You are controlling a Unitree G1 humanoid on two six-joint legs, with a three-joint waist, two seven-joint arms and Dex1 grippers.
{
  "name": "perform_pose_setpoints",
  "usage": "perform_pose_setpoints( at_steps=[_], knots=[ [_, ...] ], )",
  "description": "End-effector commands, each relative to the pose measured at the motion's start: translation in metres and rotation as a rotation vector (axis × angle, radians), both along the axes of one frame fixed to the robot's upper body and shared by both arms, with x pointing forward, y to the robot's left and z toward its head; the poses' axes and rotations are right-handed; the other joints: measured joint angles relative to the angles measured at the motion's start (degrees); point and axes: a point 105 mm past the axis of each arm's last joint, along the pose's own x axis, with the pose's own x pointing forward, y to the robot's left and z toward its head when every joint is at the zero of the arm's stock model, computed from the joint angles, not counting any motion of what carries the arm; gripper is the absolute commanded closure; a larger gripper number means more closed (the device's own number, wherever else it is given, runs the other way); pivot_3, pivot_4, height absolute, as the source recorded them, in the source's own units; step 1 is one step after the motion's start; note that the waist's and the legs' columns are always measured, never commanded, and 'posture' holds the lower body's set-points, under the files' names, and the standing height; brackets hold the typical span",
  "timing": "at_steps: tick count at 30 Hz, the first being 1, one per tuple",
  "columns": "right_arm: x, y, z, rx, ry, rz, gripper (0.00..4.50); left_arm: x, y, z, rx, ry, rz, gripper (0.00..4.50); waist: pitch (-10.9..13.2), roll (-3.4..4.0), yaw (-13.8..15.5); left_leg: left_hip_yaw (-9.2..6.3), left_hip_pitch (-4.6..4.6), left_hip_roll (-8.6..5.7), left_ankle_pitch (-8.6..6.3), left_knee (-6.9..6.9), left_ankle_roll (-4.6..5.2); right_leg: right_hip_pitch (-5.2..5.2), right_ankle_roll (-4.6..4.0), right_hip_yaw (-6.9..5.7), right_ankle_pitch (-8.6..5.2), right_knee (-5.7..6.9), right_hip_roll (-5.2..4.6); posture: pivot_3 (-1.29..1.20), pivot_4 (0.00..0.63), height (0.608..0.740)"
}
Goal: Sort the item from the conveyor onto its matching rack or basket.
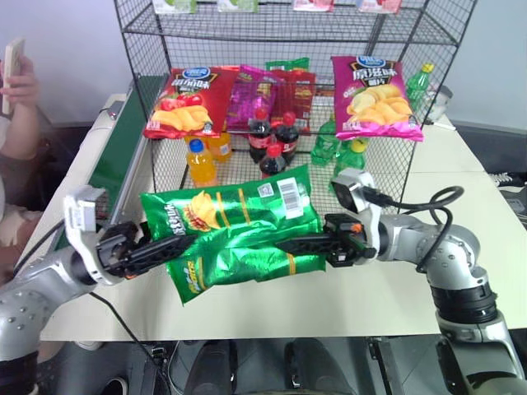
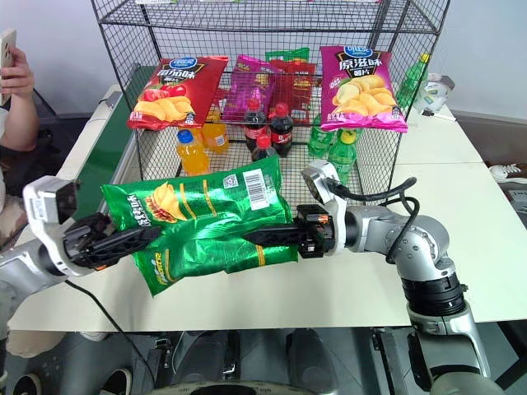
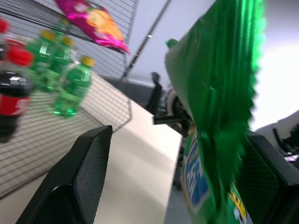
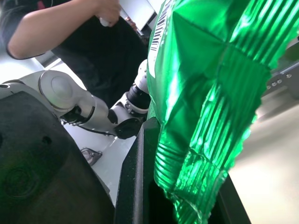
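- Green bag (image 1: 235, 230) is hanging in mid-air over the worktop (image 1: 461, 206), just in front of the rack (image 1: 387, 37), barcode side facing up.
- Right hand (image 1: 309, 245) is clamping together on the bag's crimped end; the right wrist view is showing the foil pinched between its fingers.
- Left hand (image 1: 160, 251) is sitting at the logo end with fingers (image 3: 81, 182) standing apart; bag edge is lying between them, not gripped.
- Judgement: a handover to the right hand is finishing, so the right is carrying the load alone.
- To do it well: be pulling the left hand clear sideways before swinging, keeping the bag level and the pinch on the crimp seam so the foil isn't slipping.
- Then be lifting toward the tier with the red bag (image 1: 183, 100) and magenta bag (image 1: 375, 97); watch the wire front edge.
- Conveyor (image 1: 119, 148) is mostly visible to the left of the rack.
- Can't tell how deep the right hand's bite is.
- Person's hand (image 1: 18, 78) is cut off at the frame edge.
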Motion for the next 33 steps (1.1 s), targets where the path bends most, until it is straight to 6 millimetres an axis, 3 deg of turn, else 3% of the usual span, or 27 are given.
perform_pose_setpoints(
  at_steps=[1,3,6,9,12,15,18,23,30,33],
  knots=[
    [0.015,-0.005,0.029,-0.013,-0.402,-0.224,4.47,0.007,0.023,0.008,0.023,-0.095,0.143,0.61,0.0,0.01,0.1,0.00,-0.01,-0.01,0.00,0.00,0.00,-0.01,0.00,0.00,0.00,-0.01,-0.01,0.00,0.150,0.739],
    [0.025,-0.004,0.040,-0.026,-0.635,-0.358,4.47,0.015,0.035,0.011,0.026,-0.151,0.246,0.61,0.0,0.01,0.1,0.00,-0.01,-0.01,0.00,-0.02,0.00,-0.01,0.00,-0.01,0.00,-0.03,-0.01,0.00,0.150,0.739],
    [0.042,-0.006,0.065,-0.081,-1.122,-0.579,4.47,0.024,0.045,0.010,0.035,-0.181,0.329,0.61,0.0,0.01,0.1,0.01,-0.02,-0.04,0.00,-0.02,-0.01,-0.01,0.01,-0.01,0.00,-0.06,-0.01,0.00,0.150,0.739],
    [0.048,-0.005,0.075,-0.149,-1.481,-0.651,4.47,0.031,0.046,0.006,0.057,-0.211,0.366,0.61,0.0,0.01,0.1,0.04,-0.03,-0.07,0.00,-0.01,-0.01,-0.02,0.02,-0.01,0.01,-0.06,0.00,0.00,0.150,0.739],
    [0.053,-0.007,0.078,-0.154,-1.664,-0.695,4.47,0.036,0.043,0.006,0.055,-0.236,0.371,0.61,0.0,-0.04,0.3,0.04,-0.03,-0.06,0.01,-0.01,-0.02,0.00,0.03,-0.04,0.01,-0.09,0.01,0.00,0.150,0.739],
    [0.095,-0.031,0.073,-0.456,-1.866,-0.864,4.47,0.044,0.040,0.008,0.082,-0.283,0.390,0.61,0.0,-0.04,0.2,0.06,-0.02,-0.07,0.01,0.03,-0.03,0.01,0.03,-0.02,0.02,-0.08,0.00,0.00,0.150,0.739],
    [0.124,-0.045,0.067,-0.704,-1.971,-0.910,4.47,0.049,0.036,0.007,0.100,-0.288,0.388,0.61,0.0,-0.03,0.1,0.09,-0.02,-0.08,0.03,0.10,-0.05,0.00,0.03,0.00,0.02,0.00,-0.01,0.00,0.150,0.739],
    [0.156,-0.056,0.060,-0.962,-1.944,-0.983,4.47,0.049,0.030,-0.002,0.138,-0.293,0.386,0.61,0.0,-0.02,-0.3,0.12,-0.02,0.00,0.23,0.01,-0.40,-0.09,0.02,0.08,0.02,0.00,0.12,0.00,0.150,0.739],
    [0.171,-0.047,0.050,-1.033,-1.838,-1.036,4.47,0.046,0.029,-0.008,0.141,-0.281,0.399,0.61,0.0,-0.01,-0.2,0.14,-0.02,0.02,0.11,-0.01,-0.18,-0.10,0.03,0.12,0.02,0.02,0.11,0.00,0.150,0.739],
    [0.173,-0.037,0.049,-0.987,-1.785,-1.078,4.47,0.046,0.028,-0.014,0.142,-0.261,0.401,0.61,0.0,-0.02,-0.2,0.12,-0.01,0.02,0.11,0.02,-0.18,-0.06,0.03,0.08,0.02,0.04,0.09,0.00,0.150,0.739]
  ],
)
